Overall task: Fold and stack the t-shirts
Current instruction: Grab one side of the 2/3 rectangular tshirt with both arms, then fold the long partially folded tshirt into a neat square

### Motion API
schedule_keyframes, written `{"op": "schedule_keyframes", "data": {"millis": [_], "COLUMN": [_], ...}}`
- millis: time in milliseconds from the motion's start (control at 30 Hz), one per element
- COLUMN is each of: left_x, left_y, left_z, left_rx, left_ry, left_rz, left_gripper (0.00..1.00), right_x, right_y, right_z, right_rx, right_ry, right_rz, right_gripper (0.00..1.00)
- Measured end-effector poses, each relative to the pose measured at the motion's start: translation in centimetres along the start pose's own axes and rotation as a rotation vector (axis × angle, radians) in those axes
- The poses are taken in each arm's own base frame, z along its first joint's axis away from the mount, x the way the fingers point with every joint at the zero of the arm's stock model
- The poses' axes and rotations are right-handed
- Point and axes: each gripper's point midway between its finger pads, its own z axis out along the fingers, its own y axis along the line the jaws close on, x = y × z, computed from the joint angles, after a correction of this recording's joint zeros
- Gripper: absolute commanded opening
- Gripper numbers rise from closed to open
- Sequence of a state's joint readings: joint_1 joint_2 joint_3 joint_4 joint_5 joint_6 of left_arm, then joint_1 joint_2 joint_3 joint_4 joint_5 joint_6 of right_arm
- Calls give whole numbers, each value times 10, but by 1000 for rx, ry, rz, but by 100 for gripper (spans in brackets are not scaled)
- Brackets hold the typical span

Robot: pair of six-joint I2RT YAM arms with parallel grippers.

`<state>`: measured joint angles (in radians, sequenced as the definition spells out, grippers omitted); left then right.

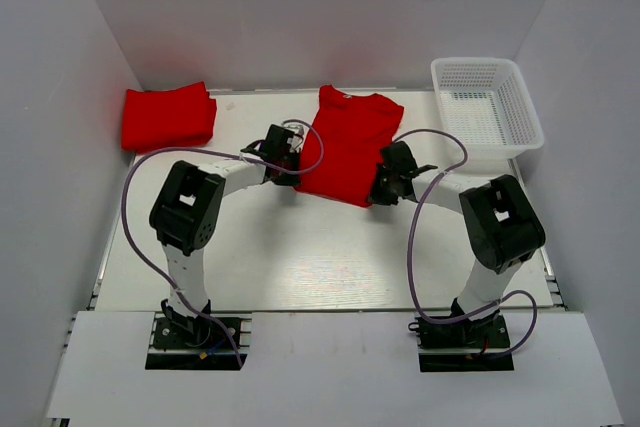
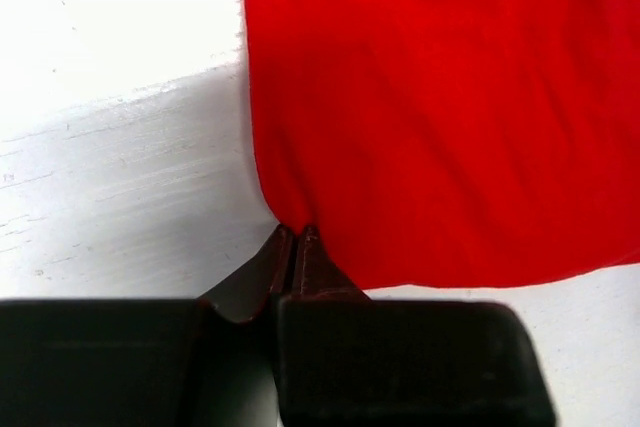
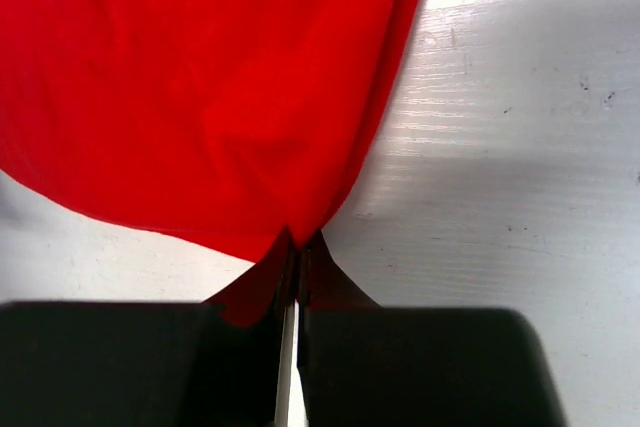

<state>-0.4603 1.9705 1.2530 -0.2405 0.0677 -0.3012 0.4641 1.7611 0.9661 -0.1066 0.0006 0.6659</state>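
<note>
A bright red t-shirt (image 1: 345, 145) lies partly folded in the middle of the table, collar toward the back. My left gripper (image 1: 291, 168) is shut on its near left corner; the left wrist view shows the cloth (image 2: 440, 107) pinched at the fingertips (image 2: 297, 237). My right gripper (image 1: 377, 190) is shut on the near right corner; the right wrist view shows the cloth (image 3: 200, 87) pinched at the fingertips (image 3: 298, 242). A second red t-shirt (image 1: 168, 116) lies folded at the back left of the table.
A white plastic mesh basket (image 1: 485, 113) stands at the back right. White walls close in the table at the back and both sides. Purple cables loop from both arms over the table.
</note>
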Motion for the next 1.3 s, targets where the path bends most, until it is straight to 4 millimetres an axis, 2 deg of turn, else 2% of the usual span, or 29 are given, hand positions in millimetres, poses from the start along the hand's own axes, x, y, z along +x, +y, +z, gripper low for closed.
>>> {"op": "schedule_keyframes", "data": {"millis": [100,167,300,400,533,667,767,933,1067,1133,1233,1300], "left_x": [6,19,59,71,71,66,64,49,17,0,-24,-34], "left_y": [0,-1,-5,-12,-24,-39,-42,-42,-39,-37,-34,-32], "left_z": [-6,-17,-60,-96,-148,-188,-198,-202,-208,-210,-206,-201], "left_rx": [8,22,54,85,155,232,244,216,160,129,81,53], "left_ry": [0,12,50,27,-51,-121,-123,-136,-199,-228,-260,-268], "left_rz": [-9,-28,-69,-79,-98,-111,-124,-140,-151,-159,-168,-173], "left_gripper": [0,0,0,0,0,0,0,0,0,0,0,0], "right_x": [2,9,47,75,103,112,106,79,56,36,6,-6], "right_y": [-1,-5,-14,-10,0,7,10,23,33,42,49,49], "right_z": [-1,-7,-34,-60,-93,-121,-138,-157,-163,-165,-164,-162], "right_rx": [-1,-6,-46,-112,-194,-238,-232,-210,-172,-146,-95,-68], "right_ry": [0,7,78,138,205,216,205,144,109,85,33,16], "right_rz": [-13,-27,-71,-131,-213,-252,-256,-243,-224,-215,-204,-195], "right_gripper": [0,0,0,0,0,0,0,0,0,0,0,0]}}
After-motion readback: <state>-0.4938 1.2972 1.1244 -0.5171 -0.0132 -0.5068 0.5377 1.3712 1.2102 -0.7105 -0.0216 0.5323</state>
